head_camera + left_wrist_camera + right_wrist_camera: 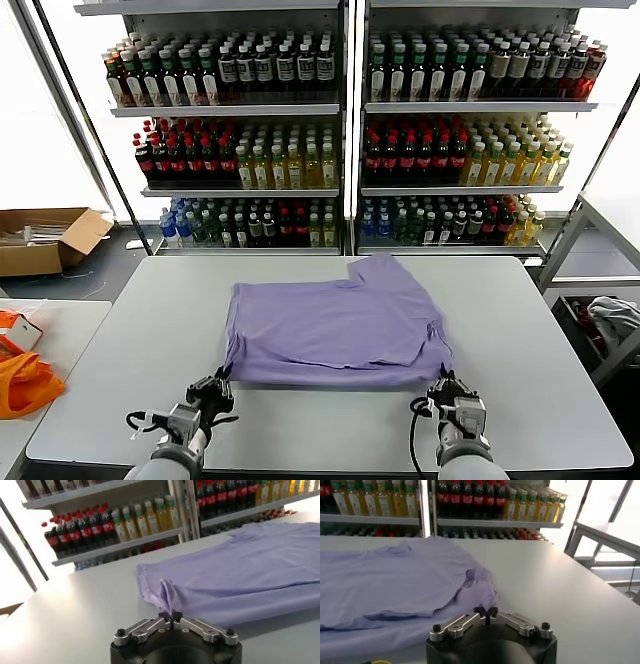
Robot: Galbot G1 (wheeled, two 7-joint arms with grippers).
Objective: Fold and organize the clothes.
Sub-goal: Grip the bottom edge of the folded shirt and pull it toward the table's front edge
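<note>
- The lavender T-shirt lay folded on the grey table, about mid-table, with one sleeve sticking out toward the shelves at the far right of the garment.
- Its near edge ran across the table just ahead of both grippers; no print was visible on the upward face.
- The left gripper sat at the shirt's near left corner, jaws closed on a pinch of the fabric; in the left wrist view the cloth rose in a small ridge right at the fingertips.
- The right gripper sat at the near right corner, jaws likewise closed on the shirt's edge; the right wrist view showed the corner bunched and lifted between the tips.
- Both arms entered from the near side of the table, well apart from each other, one at each corner.
- Beyond the table stood shelves of bottled drinks.
- An orange bag lay on a side table to the left, a cardboard box on the floor behind it.
- A grey-white cloth bundle sat off to the right.
</note>
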